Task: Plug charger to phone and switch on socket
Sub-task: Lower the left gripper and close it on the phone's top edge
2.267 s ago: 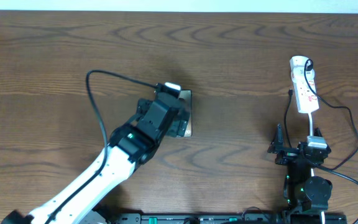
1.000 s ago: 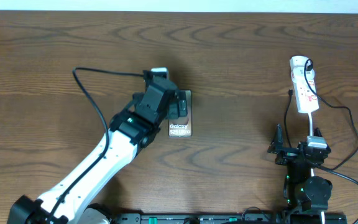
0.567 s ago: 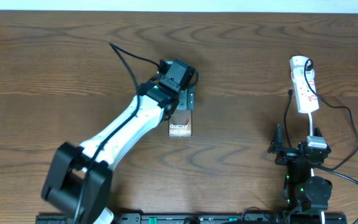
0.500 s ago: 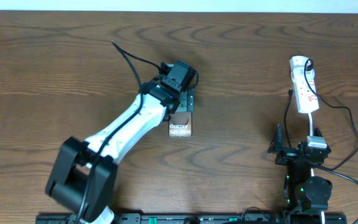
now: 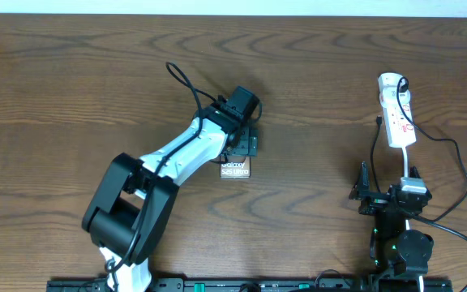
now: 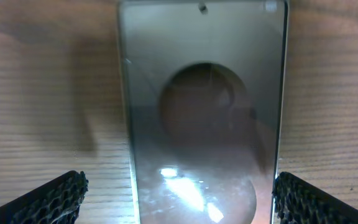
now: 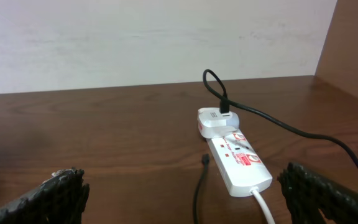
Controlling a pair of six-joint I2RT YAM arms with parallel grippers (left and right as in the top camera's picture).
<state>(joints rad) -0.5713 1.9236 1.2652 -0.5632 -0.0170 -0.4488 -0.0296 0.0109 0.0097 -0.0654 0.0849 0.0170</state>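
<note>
Both grippers stand spread wide, grasping nothing. Between the fingers (image 6: 48,199) of the left gripper (image 6: 179,183) the phone (image 6: 204,124) lies flat on the table (image 6: 42,93). Ahead of the fingers (image 7: 328,196) of the right gripper (image 7: 184,180) sits the socket (image 7: 235,155), with the loose plug tip of the charger (image 7: 205,160) just beside it on the left

The phone (image 5: 235,169) lies mid-way across the table (image 5: 55,89), the socket (image 5: 396,113) well apart to its right and farther back, the charger (image 7: 204,160) tip just left of it.
</note>
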